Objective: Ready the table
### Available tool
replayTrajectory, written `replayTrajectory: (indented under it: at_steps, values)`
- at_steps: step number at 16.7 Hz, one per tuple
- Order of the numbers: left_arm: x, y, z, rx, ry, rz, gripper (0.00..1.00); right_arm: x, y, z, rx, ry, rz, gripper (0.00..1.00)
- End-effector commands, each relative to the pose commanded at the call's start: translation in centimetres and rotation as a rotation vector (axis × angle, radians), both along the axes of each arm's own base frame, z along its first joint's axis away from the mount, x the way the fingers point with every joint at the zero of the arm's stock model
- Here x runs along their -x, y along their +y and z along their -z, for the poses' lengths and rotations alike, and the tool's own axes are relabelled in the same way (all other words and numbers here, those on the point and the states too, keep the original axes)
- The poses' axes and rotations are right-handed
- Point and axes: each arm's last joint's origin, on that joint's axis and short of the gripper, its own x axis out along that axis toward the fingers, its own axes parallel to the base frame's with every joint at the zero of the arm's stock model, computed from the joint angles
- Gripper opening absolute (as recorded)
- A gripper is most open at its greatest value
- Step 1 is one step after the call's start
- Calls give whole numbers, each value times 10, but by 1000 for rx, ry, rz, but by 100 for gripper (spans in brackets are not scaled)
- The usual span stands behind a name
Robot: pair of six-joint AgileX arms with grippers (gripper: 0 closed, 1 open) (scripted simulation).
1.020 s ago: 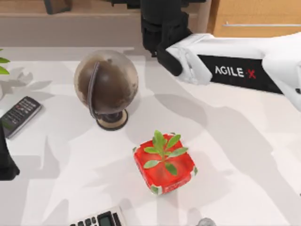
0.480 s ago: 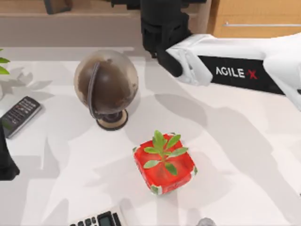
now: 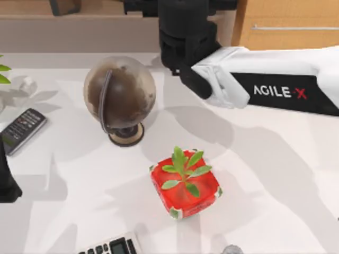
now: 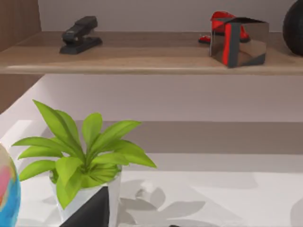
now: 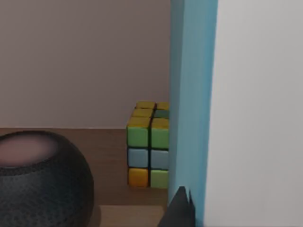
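This looks like an office or study desk in a rendered scene. On the white counter (image 3: 275, 174) stand a globe (image 3: 119, 95), a remote (image 3: 22, 128), a calculator (image 3: 112, 246) and a red potted plant (image 3: 185, 183). A wooden shelf (image 4: 151, 59) behind carries a stapler (image 4: 79, 34). A colour-puzzle cube (image 5: 148, 144) sits beside a dark round speaker (image 5: 40, 177), and a drawer unit (image 3: 288, 24) stands at the right.

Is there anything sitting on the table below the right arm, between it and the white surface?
Mostly not. The right arm reaches over the back of the table, which is bare beneath it. The closest things, the globe and the red potted plant, sit further left and nearer the front.
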Motion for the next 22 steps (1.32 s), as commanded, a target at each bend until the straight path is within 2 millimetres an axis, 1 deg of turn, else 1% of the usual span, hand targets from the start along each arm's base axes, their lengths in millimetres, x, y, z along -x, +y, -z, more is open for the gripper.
replayTrajectory:
  at_steps: [3, 5, 8, 11, 14, 17, 19, 22]
  values:
    - [0, 0, 0, 0, 0, 0, 100, -3, -2, 1, 0, 2, 3, 0]
    - [0, 0, 0, 0, 0, 0, 100, 1, -4, -2, -16, 1, -9, 0]
    - [0, 0, 0, 0, 0, 0, 100, 18, -16, -12, -76, 11, -70, 0]
    - [0, 0, 0, 0, 0, 0, 100, 45, -35, -17, -163, 50, -168, 0]
    - [0, 0, 0, 0, 0, 0, 100, 75, -62, -11, -266, 131, -278, 0]
    - [0, 0, 0, 0, 0, 0, 100, 102, -97, 9, -382, 260, -359, 0]
    - [0, 0, 0, 0, 0, 0, 100, 116, -124, 26, -473, 362, -379, 0]
    - [0, 0, 0, 0, 0, 0, 100, 124, -171, 49, -646, 492, -337, 0]
